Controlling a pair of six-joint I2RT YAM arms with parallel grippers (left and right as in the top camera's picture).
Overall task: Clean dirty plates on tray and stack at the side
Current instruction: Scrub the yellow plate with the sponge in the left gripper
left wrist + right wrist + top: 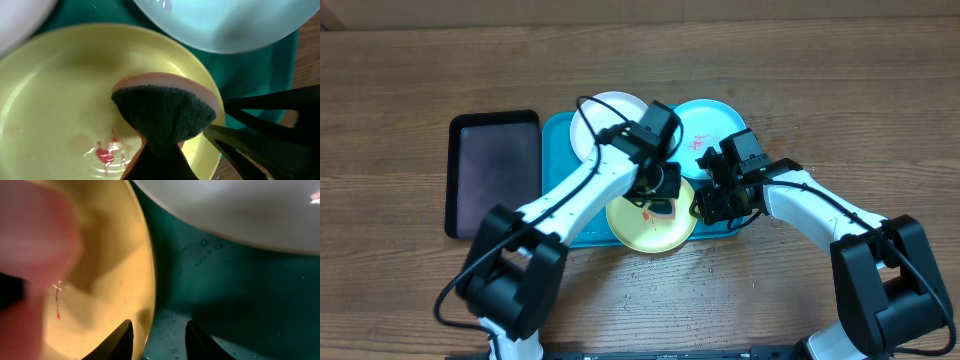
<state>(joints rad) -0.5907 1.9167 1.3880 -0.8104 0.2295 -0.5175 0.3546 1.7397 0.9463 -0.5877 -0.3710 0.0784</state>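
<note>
— Where's the yellow plate point(645, 232)?
— Front of the tray point(556, 150), glossy, red smear point(105, 152) on it. Angled down over it, the left gripper point(660, 195) clamps a pink sponge point(165, 112) with a dark scouring face.
— The right gripper point(157, 337)?
— Fingers apart at the plate's right rim.
— Around?
— Behind, a white plate point(605, 115) and teal plate point(710, 120); wood table point(820, 100).

Setting: you are working at a robot lab bench. Evidence: wood-grain table point(400, 60); left arm point(575, 190) reaching in from seven o'clock, right arm point(820, 205) from five; a turquoise tray point(558, 135) of plastic plates point(705, 120) at centre; a black tray point(492, 170) at nine o'clock.
</note>
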